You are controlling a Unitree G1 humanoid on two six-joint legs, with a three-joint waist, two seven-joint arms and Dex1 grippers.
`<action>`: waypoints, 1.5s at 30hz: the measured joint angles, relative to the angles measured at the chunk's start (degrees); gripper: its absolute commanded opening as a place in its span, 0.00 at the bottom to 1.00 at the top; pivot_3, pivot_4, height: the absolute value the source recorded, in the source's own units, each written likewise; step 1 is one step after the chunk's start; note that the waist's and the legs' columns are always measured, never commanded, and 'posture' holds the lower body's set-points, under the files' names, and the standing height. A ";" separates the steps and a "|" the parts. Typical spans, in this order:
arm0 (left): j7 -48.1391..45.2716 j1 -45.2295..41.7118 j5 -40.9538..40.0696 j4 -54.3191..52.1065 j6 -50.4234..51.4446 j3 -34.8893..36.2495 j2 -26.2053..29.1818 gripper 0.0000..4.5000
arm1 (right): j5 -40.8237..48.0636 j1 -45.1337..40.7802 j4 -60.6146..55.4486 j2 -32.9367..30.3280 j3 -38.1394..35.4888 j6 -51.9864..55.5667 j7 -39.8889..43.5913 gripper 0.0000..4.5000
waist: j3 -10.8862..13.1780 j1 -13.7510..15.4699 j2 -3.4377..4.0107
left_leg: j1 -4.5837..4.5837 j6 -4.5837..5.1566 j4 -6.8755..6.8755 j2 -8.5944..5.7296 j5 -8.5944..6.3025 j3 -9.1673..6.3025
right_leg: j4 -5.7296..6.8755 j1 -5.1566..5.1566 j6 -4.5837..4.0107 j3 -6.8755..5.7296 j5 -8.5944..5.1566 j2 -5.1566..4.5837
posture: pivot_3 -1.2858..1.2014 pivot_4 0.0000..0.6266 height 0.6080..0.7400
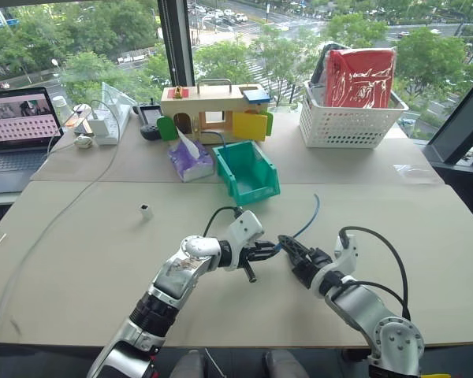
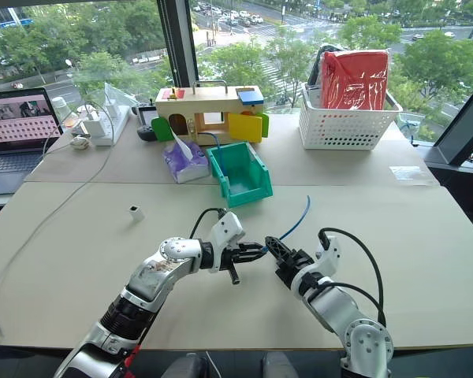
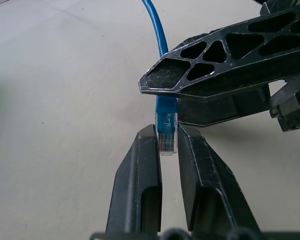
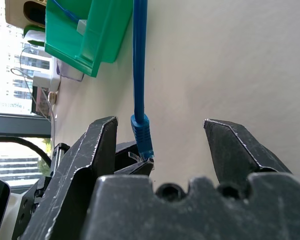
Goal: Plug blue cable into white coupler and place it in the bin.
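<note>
Two grippers meet above the near half of the table (image 1: 79, 260), tip to tip. My left gripper (image 1: 262, 250) is clamped on the clear plug end of the blue cable (image 3: 166, 131); in the left wrist view the plug sits squarely between my two fingers (image 3: 140, 170), with the cord running straight away from them. My right gripper (image 4: 160, 150) stands with its jaws apart and grips nothing; in the right wrist view the plug and its blue boot hang in the gap between the two fingers, closer to one than the other. One right finger also crosses just in front of the plug in the left wrist view; whether it touches the cord cannot be determined.

From the plug, the cord leaves toward 1 o'clock in the left eye view, rises in a shallow arc over the table and comes back down to end on the table top.

White coupler (image 1: 146, 211): it stands alone on the table at about 10 o'clock from my left gripper, well apart from both grippers and from the cable.

Green bin (image 1: 247, 172): it sits at 12 o'clock from the grippers, farther back on the table, just beside a purple tissue pack (image 1: 189, 160).
</note>
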 measured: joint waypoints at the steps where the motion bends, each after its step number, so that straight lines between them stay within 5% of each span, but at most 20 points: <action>1: -0.01 0.00 -0.02 0.00 0.00 0.00 -0.02 0.02 | -0.01 0.01 0.00 -0.25 0.09 -0.03 0.01 0.57 | 0.00 -0.01 0.00 | 0.00 0.00 0.00 0.00 0.00 0.00 | 0.00 0.00 0.00 0.00 0.00 0.00 | 0.52 0.24 0.94; 9: -0.11 0.01 -0.31 0.02 0.03 -0.11 -0.05 0.02 | 0.17 -0.19 -0.96 -1.40 1.31 -1.20 1.01 0.00 | 0.00 0.01 0.00 | 0.00 0.00 0.00 0.00 0.00 0.00 | 0.00 0.00 0.00 0.00 0.00 0.00 | 0.52 0.24 0.94; 13: -0.10 0.01 -0.55 0.03 0.02 -0.11 0.12 0.02 | 0.17 -0.15 -1.00 -1.78 1.81 -1.63 1.04 0.00 | 0.00 -0.01 0.00 | 0.00 0.00 0.00 0.00 0.00 0.00 | 0.00 0.00 0.00 0.01 0.00 0.01 | 0.52 0.24 0.94; 15: 0.09 0.00 0.08 0.05 -0.47 -0.25 0.52 0.25 | 0.10 -0.12 -1.00 -1.82 1.99 -1.91 1.04 0.00 | 0.00 0.00 0.00 | 0.00 0.00 0.00 0.00 0.00 0.00 | 0.00 0.00 0.00 0.01 0.00 0.00 | 0.52 0.24 0.94; 22: -1.23 -0.01 -4.88 -0.09 0.46 5.36 1.07 0.77 | -0.80 -0.03 -1.14 -2.63 2.45 -3.11 1.38 0.00 | 0.00 -0.04 0.00 | 0.00 0.00 0.00 0.01 0.00 0.01 | 0.01 -0.02 0.00 0.01 0.00 0.01 | 0.52 0.24 0.94; 25: -7.21 0.19 -9.60 -2.98 0.35 8.48 6.43 0.99 | -2.85 -0.18 -1.43 -2.49 2.33 -5.30 2.56 0.00 | 0.00 -0.32 0.00 | 0.01 0.00 -0.04 0.05 0.00 0.03 | 0.01 -0.06 -0.01 0.02 0.00 0.04 | 0.52 0.24 0.94; 32: -9.94 -2.94 -19.38 -6.70 3.82 25.86 20.36 0.99 | -5.03 -0.95 -1.10 -2.32 1.80 -7.91 3.68 0.00 | 0.04 -0.21 -0.06 | 0.03 0.00 -0.08 0.09 0.01 0.02 | 0.00 -0.08 -0.02 0.00 0.00 0.05 | 0.52 0.24 0.94; 37: 2.29 -3.42 -12.31 1.42 2.15 35.02 29.75 0.99 | -5.06 -2.23 1.36 -2.37 3.08 -7.32 5.78 0.00 | -0.01 -0.56 0.03 | 0.31 0.01 -0.29 0.06 0.00 0.19 | -0.03 -0.01 -0.01 0.18 -0.01 0.02 | 0.52 0.24 0.94; 45: 10.03 3.79 -9.21 5.87 -2.38 38.42 25.70 0.99 | -5.47 -3.54 3.04 -2.91 5.50 -5.64 8.36 0.00 | 0.00 0.43 -0.38 | 0.04 -0.01 -0.29 0.03 0.00 0.10 | -0.13 -0.09 -0.43 0.02 0.26 -0.09 | 0.52 0.24 0.94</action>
